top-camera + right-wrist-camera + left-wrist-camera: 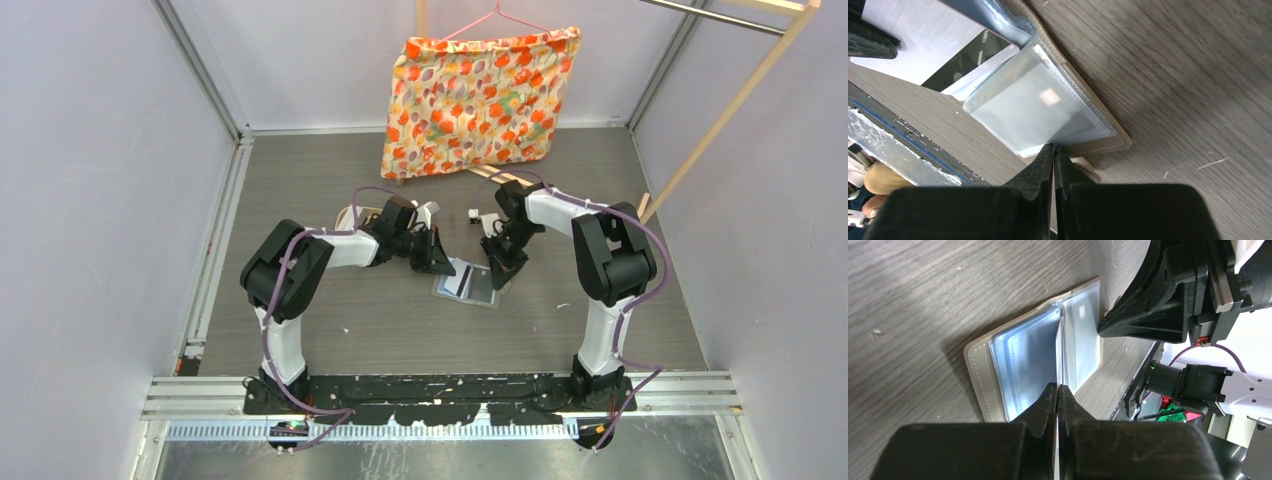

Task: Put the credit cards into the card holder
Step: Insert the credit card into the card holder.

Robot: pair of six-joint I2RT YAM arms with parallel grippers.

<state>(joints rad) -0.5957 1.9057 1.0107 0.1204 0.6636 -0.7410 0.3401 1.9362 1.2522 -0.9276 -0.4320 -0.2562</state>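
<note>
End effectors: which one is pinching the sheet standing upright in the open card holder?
The left end effector: its shut tips grip the upright sheet at the card holder's middle. The right end effector, also shut, sits at the holder's outer edge.

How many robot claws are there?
2. The left gripper is at the left edge of the holder. The right gripper is at its right edge. None seems hidden.

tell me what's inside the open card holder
The card holder shows stacked clear pockets. One seems to hold a pale card, and a card with a black stripe shows beside it. Anything deeper is hidden by glossy layers.
</note>
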